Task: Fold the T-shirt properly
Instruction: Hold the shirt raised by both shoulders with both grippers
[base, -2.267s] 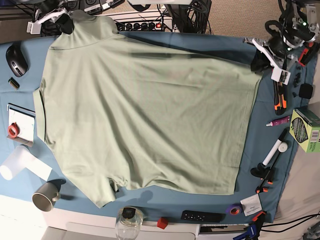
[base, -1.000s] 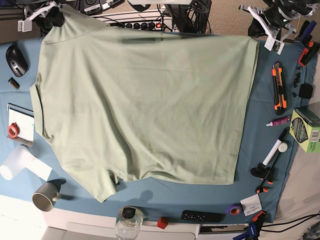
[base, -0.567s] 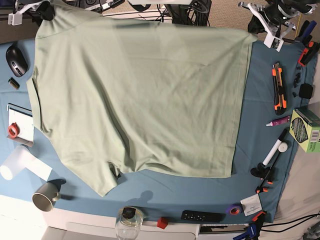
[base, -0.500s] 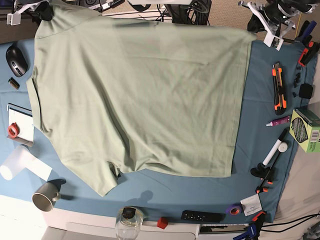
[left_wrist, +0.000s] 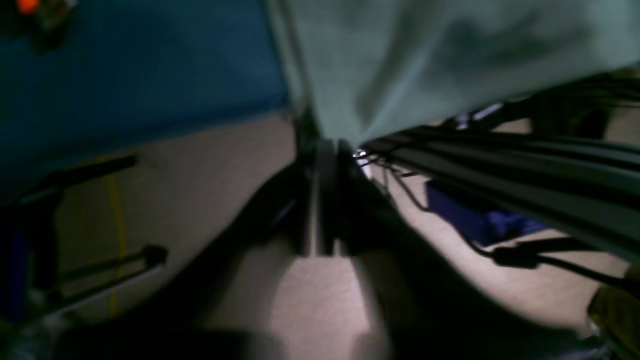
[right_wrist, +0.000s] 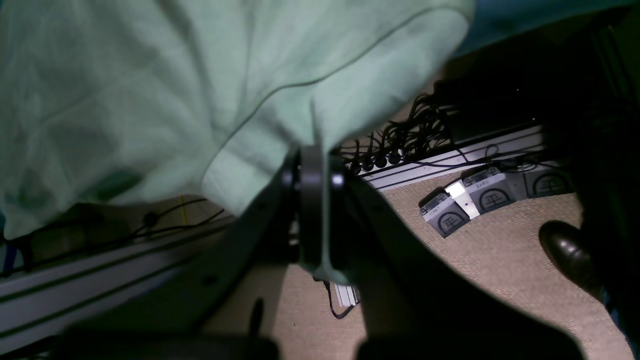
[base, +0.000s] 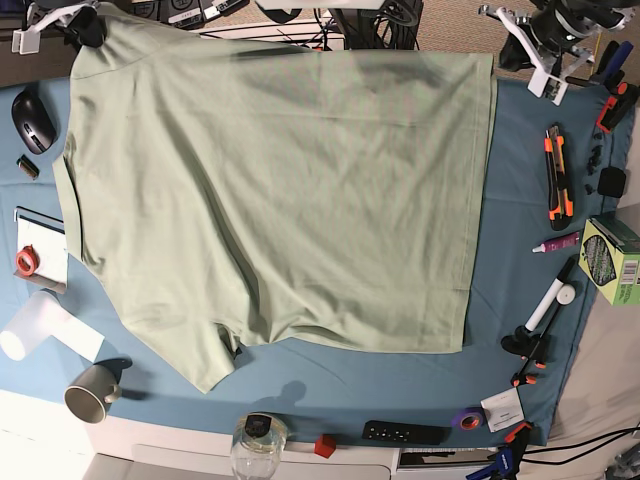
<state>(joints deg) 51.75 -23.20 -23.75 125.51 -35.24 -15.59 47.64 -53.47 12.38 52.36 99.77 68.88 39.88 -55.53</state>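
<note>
Right, start at your right gripper (right_wrist: 312, 160): its jaws are pressed together on a fold of the shirt (base: 280, 190) near the sleeve seam, and the cloth hangs out from them over the far edge of the table. Your left gripper (left_wrist: 325, 150) is harder to call. Its wrist view is blurred, with a corner of the shirt running down to a point right at the jaw tips, so you cannot tell whether that corner is pinched or merely touching. From there the shirt spreads wide and mostly flat over the blue table cloth (base: 520, 250), collar end toward your right arm, hem toward your left, and one sleeve poking out near the mug (base: 92, 390). By the look of it you are in the laying-out step, with no fold made yet. The next move calls for getting the far edge down flat on the table, then taking fresh grips for the first fold. Check the hem corner before you pull anything. The overhead view gives you the whole outline and shows the hem corner lying just beside the left gripper, not clearly inside it. The wrist views give you what it cannot: the jaw contact itself, plus the carpet (right_wrist: 500, 260) and cables (right_wrist: 400, 140) below the raised edge
</note>
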